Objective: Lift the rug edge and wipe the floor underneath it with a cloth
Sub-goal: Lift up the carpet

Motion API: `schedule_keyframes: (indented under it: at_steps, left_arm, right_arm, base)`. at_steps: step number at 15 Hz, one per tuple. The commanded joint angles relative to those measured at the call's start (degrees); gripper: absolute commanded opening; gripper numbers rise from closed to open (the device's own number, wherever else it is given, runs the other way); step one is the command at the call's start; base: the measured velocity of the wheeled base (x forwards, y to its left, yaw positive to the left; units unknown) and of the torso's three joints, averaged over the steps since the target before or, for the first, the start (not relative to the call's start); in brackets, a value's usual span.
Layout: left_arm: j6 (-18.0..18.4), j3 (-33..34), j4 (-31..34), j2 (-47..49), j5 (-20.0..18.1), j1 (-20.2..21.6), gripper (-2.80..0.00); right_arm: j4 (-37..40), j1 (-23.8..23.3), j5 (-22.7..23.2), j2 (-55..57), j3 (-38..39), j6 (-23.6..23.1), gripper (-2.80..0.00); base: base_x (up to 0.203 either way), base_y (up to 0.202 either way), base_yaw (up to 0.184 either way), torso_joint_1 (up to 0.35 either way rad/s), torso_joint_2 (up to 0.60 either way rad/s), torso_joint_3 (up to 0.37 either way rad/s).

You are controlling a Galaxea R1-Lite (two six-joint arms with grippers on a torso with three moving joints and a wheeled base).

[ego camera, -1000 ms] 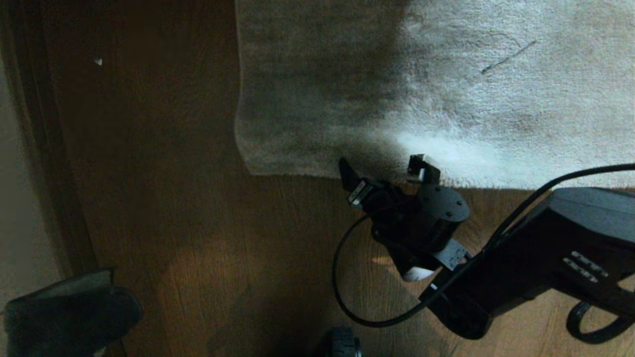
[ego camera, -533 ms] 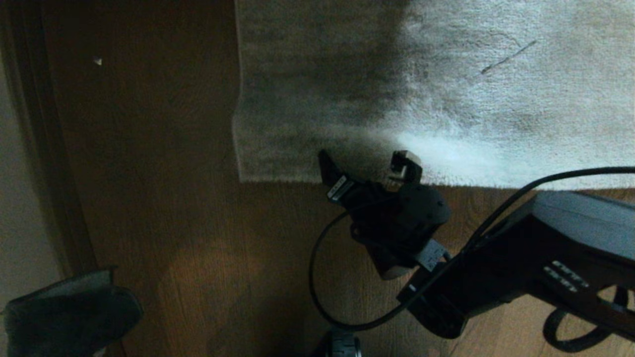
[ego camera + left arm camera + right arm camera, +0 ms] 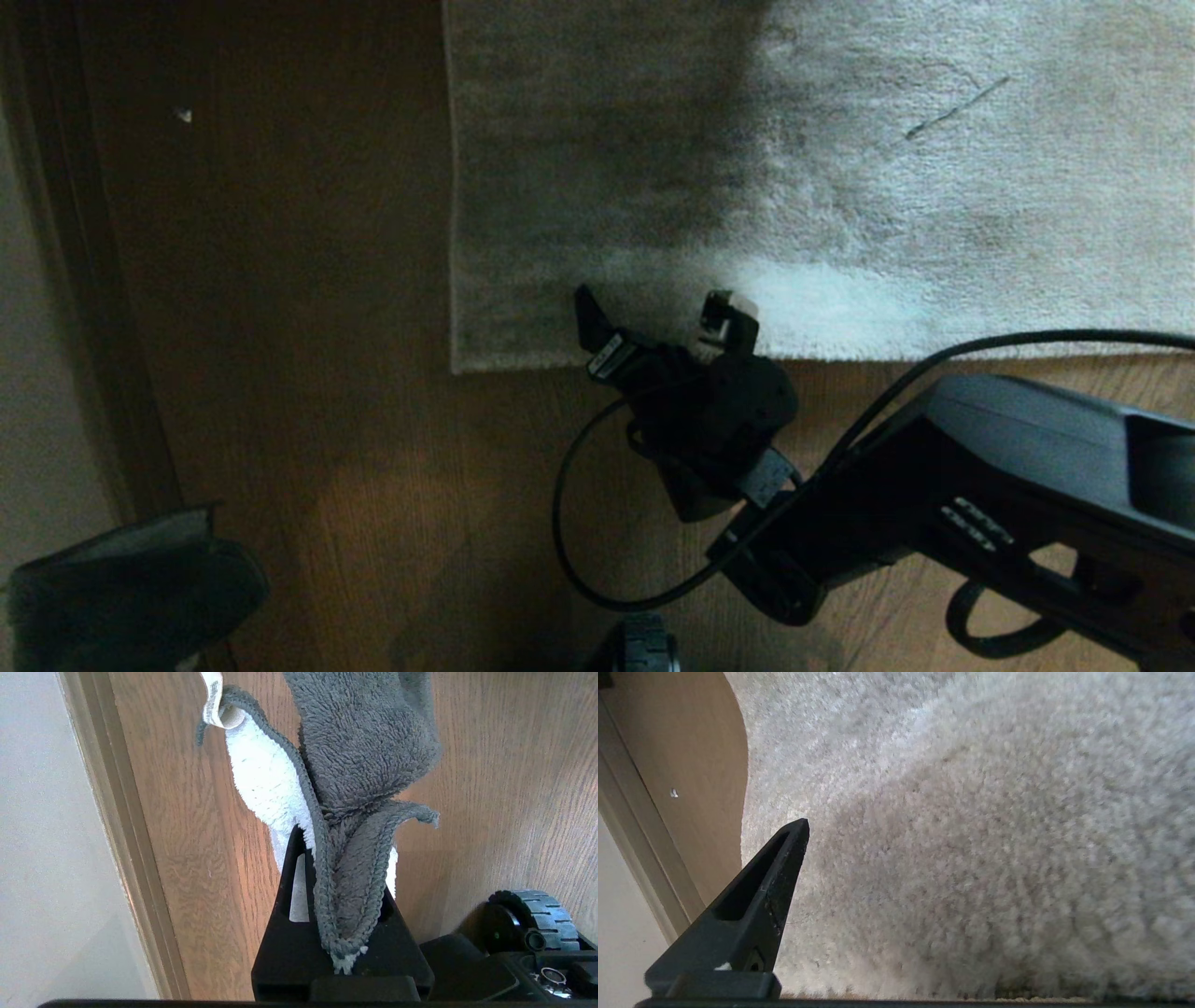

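- While the rug edge [image 3: 653, 359] lies flat along the floor [image 3: 327, 420] in the head view, the right gripper [image 3: 653, 317] sits right at it, its two fingers spread wide apart and pointing onto the pile just past the border.
- One dark finger [image 3: 590, 322] and the other, pale-tipped finger [image 3: 724, 313] both overlap the rug; whether they touch the pile cannot be told, and nothing sits between them.
- From the right wrist view, one black finger [image 3: 756, 896] shows against grey-beige pile that fills most of the picture, with the rug's left border curving beside bare floor [image 3: 677, 765] and a pale baseboard [image 3: 640, 844].
- In the left wrist view, the left gripper [image 3: 343, 896] is clamped tight on the cloth [image 3: 364, 765], which hangs out of it in grey folds with a white side and a small label, over the floor beside a wall [image 3: 46, 835].
- Only a dark bulk [image 3: 131, 588] shows at the head view's lower left corner.
- Compared with a second ago, the right gripper has shifted to the left along the rug edge, closer to the rug's corner [image 3: 457, 364], with its fingers just as wide.
- That corner looked bowed and rounded a second ago; now it lies square and straight.
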Motion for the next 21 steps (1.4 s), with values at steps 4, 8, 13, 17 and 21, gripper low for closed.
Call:
schedule_keyframes:
  at_steps: [4, 8, 13, 17, 21]
  left_arm:
    - [0.02, 0.0, -0.02, -0.02, 0.0, 0.01, -2.8]
    - [0.02, 0.0, -0.02, -0.02, 0.0, 0.01, -2.8]
    - [0.02, 0.0, -0.02, -0.02, 0.0, 0.01, -2.8]
    - [0.02, 0.0, -0.02, -0.02, 0.0, 0.01, -2.8]
    - [0.02, 0.0, -0.02, -0.02, 0.0, 0.01, -2.8]
  right_arm:
    - [-2.72, 0.89, -0.13, 0.99, -0.19, 0.63, 0.0]
    - [-2.72, 1.77, -0.15, 1.62, -1.1, 0.71, 0.0]
    - [-2.72, 1.78, -0.15, 2.81, -1.6, 0.7, -2.8]
    - [-2.72, 1.7, -0.23, 3.44, -1.61, 2.5, -2.8]
    - [-2.72, 1.69, -0.23, 3.62, -1.77, 2.59, -2.8]
  base:
    - [0.0, 0.0, 0.0, 0.0, 0.0, 0.0]
    - [0.0, 0.0, 0.0, 0.0, 0.0, 0.0]
    - [0.0, 0.0, 0.0, 0.0, 0.0, 0.0]
    - [0.0, 0.0, 0.0, 0.0, 0.0, 0.0]
    - [0.0, 0.0, 0.0, 0.0, 0.0, 0.0]
